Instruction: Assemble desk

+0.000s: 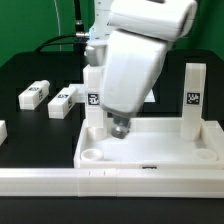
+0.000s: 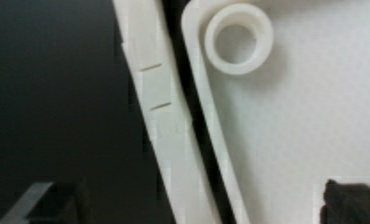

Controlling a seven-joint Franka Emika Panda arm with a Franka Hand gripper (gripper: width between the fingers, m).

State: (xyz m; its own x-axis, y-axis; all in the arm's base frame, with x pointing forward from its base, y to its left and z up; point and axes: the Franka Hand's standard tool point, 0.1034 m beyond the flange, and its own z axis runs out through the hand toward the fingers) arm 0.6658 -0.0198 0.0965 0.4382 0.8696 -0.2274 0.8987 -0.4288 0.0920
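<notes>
tool [image 1: 120, 128] spread wide apart above smooth white tray-like tabletop [image 1: 165, 150] with raised rim and round corner socket [image 2: 237, 38].

Place: robotics lab bench.
Surface: matte black table [image 1: 30, 65].
Backdrop: plain green wall [image 1: 30, 20].
Machine: large white robot arm [image 1: 135, 55].
Markers: black-and-white square tags [image 1: 193, 98] on white square-section plastic legs [image 1: 193, 75].
Wiring: thin black cable [image 1: 76, 20].

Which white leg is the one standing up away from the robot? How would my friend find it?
Look for the big white tabletop lying below the robot arm. At its far corner on the exterior view's right stands the leg. It is upright, unlike the two flat legs, and stands clear of the arm, unlike the other upright leg.
</notes>
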